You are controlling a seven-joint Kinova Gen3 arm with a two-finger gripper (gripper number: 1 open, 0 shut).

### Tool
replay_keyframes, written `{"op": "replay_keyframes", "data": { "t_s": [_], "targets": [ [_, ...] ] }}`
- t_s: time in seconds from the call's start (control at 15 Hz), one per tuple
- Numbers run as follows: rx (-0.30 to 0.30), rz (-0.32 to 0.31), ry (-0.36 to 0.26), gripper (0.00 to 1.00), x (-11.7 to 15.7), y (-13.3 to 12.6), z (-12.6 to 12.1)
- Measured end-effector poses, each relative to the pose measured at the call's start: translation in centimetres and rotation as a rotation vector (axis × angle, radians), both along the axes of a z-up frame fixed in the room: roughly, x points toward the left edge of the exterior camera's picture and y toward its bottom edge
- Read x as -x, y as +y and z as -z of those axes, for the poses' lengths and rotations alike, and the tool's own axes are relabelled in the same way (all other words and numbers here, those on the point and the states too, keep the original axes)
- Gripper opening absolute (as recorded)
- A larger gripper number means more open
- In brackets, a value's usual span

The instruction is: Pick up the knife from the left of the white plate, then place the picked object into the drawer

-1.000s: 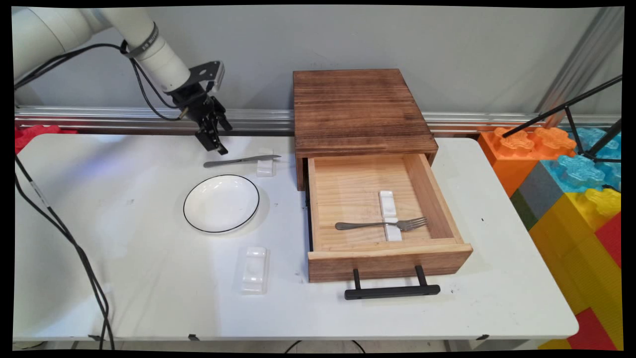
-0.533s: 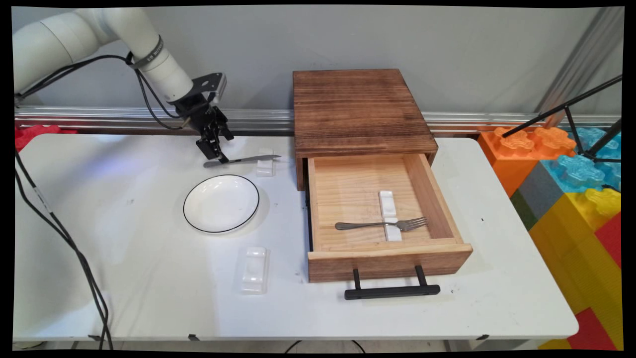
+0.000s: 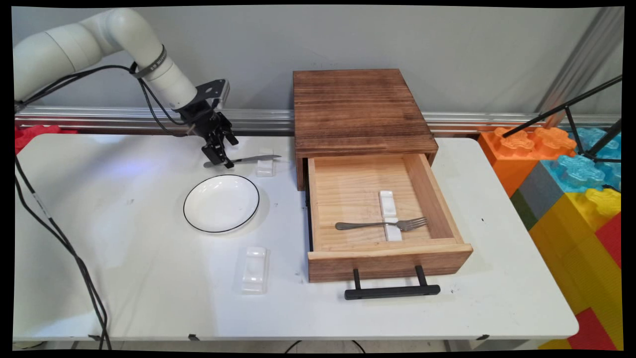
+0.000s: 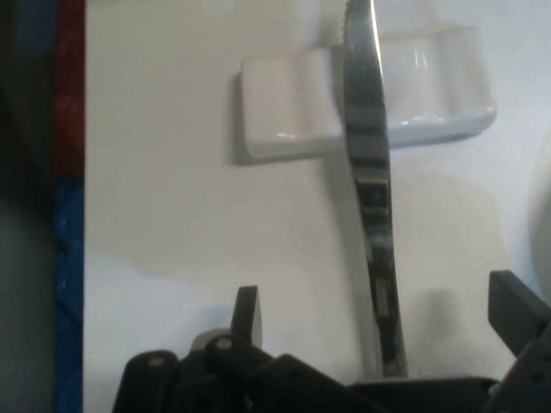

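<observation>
The gripper (image 3: 221, 158) is down low over the far left part of the white table (image 3: 149, 298), its two fingers (image 4: 248, 317) spread wide on either side of the handle of a table knife (image 3: 243, 160). In the hand view the knife (image 4: 372, 215) runs straight up between the fingers, closer to the right one, and neither finger looks to be touching it. The blade end rests across a small white cutlery rest (image 3: 265, 166), just beyond the gripper, while the handle end lies under the hand. Just toward the near side sits a white plate (image 3: 221, 203) with a thin dark rim, close to the knife but apart from it. A second white rest (image 3: 255, 269) lies nearer the table's front edge. To the right stands a wooden box (image 3: 360, 109) with its drawer (image 3: 387, 258) pulled out; inside, a fork (image 3: 380, 224) lies across another white rest (image 3: 388, 209), well apart from the gripper.
</observation>
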State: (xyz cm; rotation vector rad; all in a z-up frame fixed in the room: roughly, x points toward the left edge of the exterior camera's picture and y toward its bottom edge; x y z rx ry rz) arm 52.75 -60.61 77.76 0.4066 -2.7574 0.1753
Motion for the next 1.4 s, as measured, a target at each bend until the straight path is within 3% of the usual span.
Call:
{"op": "replay_keyframes", "data": {
  "t_s": [0.8, 0.87, 1.4],
  "targets": [
    [0.027, -0.014, 0.016, 1.00, 0.7, 0.3, 1.6],
    [0.029, -0.014, 0.017, 0.00, 0.7, 0.3, 1.7],
    [0.037, -0.023, 0.017, 0.00, 0.9, 0.8, 1.8]
  ]
}}
